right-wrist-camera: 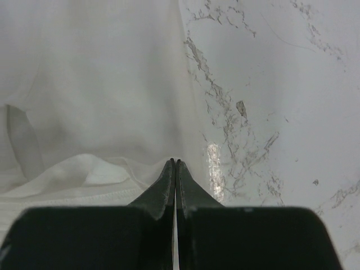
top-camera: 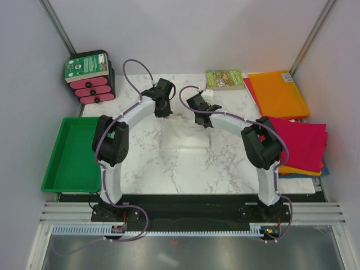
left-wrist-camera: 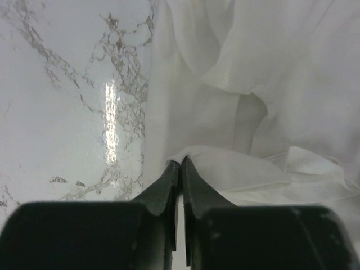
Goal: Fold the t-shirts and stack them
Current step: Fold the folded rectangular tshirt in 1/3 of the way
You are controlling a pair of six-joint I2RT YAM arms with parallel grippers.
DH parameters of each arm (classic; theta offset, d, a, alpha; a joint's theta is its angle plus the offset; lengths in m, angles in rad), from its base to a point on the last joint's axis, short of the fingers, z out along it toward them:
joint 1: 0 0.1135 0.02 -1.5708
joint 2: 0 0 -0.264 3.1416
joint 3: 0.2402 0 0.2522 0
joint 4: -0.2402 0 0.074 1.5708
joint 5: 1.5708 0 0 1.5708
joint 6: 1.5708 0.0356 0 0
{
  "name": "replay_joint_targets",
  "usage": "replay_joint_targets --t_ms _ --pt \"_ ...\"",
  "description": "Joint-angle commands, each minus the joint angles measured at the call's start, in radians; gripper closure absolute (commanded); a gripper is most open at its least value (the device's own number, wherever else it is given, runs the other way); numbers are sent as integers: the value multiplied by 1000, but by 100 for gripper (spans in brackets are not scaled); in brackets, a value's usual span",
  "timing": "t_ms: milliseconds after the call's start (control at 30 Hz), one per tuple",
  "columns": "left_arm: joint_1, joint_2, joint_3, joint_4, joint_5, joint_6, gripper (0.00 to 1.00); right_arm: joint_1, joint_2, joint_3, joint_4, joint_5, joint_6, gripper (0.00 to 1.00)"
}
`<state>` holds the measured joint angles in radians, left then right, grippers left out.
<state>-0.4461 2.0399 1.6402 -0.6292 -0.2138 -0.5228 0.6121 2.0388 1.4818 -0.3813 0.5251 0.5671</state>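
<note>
A thin white t-shirt (top-camera: 185, 134) lies on the marble table (top-camera: 146, 169) between the two arms. My left gripper (top-camera: 163, 110) is at its far left edge and my right gripper (top-camera: 201, 116) at its far right edge. In the left wrist view the left gripper (left-wrist-camera: 181, 161) is shut, with a peak of the wrinkled white t-shirt (left-wrist-camera: 253, 84) pinched at its tips. The right gripper (right-wrist-camera: 175, 162) is also shut, at the hemmed edge of the white t-shirt (right-wrist-camera: 101, 90). Folded magenta (top-camera: 301, 140), orange (top-camera: 295, 169) and blue (top-camera: 325, 172) t-shirts are stacked at the right.
A green tray (top-camera: 72, 154) sits at the table's left edge. A black box with pink drawers (top-camera: 90, 79) stands at the back left. A green-covered book (top-camera: 225, 79) and a flat orange rectangle (top-camera: 278, 93) lie at the back right.
</note>
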Motion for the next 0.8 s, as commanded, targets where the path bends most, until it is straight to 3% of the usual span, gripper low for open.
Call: replay_joint_targets --t_ms 0,67,100,200,267,333,367,400,433,467,500,600,767 --pt "6 17 96 -16 -18 34 79 -3 14 67 30 13 -19 80" --pt "6 -6 78 -17 -33 26 60 0 -31 48 42 48 -16 61" --pt "4 -48 67 -10 -56 15 35 0 -60 2 86 50 -27 46" --pt "4 -139 18 6 -64 9 16 9 -159 -58 107 56 -41 31" --pt "0 -184 -29 10 -47 -2 16 21 -216 -106 98 44 -36 31" --pt "-14 -243 -103 16 -18 -26 20 38 -264 -149 94 17 -12 48" --pt "-25 -257 -130 19 -12 -34 22 44 -279 -199 94 -2 5 60" --pt "-49 -276 -160 25 4 -49 26 55 -295 -225 99 -8 20 86" --pt "-63 -302 -225 40 7 -58 28 61 -311 -250 105 -13 49 99" --pt "-78 -313 -259 51 8 -71 32 69 -318 -296 113 -29 59 100" --pt "-107 -323 -294 69 26 -89 41 80 -321 -316 140 -39 65 100" --pt "-153 -343 -410 132 40 -126 53 101 -310 -362 182 -75 92 100" --pt "-164 -299 -499 194 85 -152 58 126 -236 -371 205 -97 122 100"
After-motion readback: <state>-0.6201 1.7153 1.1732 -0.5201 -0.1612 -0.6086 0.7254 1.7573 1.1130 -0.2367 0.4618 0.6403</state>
